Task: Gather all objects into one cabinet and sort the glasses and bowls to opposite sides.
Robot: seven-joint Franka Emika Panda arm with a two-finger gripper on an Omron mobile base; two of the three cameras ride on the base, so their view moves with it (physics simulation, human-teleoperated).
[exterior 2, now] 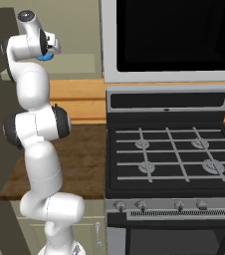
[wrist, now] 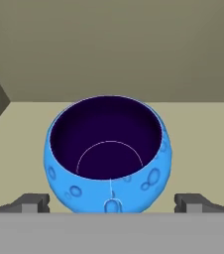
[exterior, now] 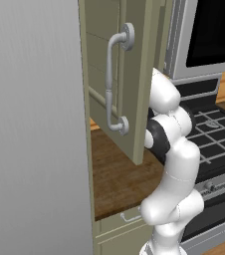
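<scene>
A small glossy blue bowl (wrist: pixel 109 156) with a dark inside stands upright on the pale green shelf (wrist: pixel 203 149) of the olive-green cabinet. My gripper (wrist: pixel 111 202) is open. Its two fingertips (wrist: pixel 32 202) flank the near side of the bowl, wider than it and apart from it. In the right base view the hand (exterior 2: pixel 41 44) reaches into the cabinet at the upper left, with a sliver of the blue bowl (exterior 2: pixel 46 57) just below it. The cabinet door (exterior: pixel 134 74) stands open, its long grey bar handle (exterior: pixel 109 84) facing me. The glasses are out of view.
A wooden counter (exterior: pixel 119 179) runs under the cabinet. To its right stands a black gas stove (exterior 2: pixel 169 154) with a dark microwave (exterior 2: pixel 174 35) above it. A tall grey panel (exterior: pixel 35 124) fills the left. The open door hangs over the counter beside my arm.
</scene>
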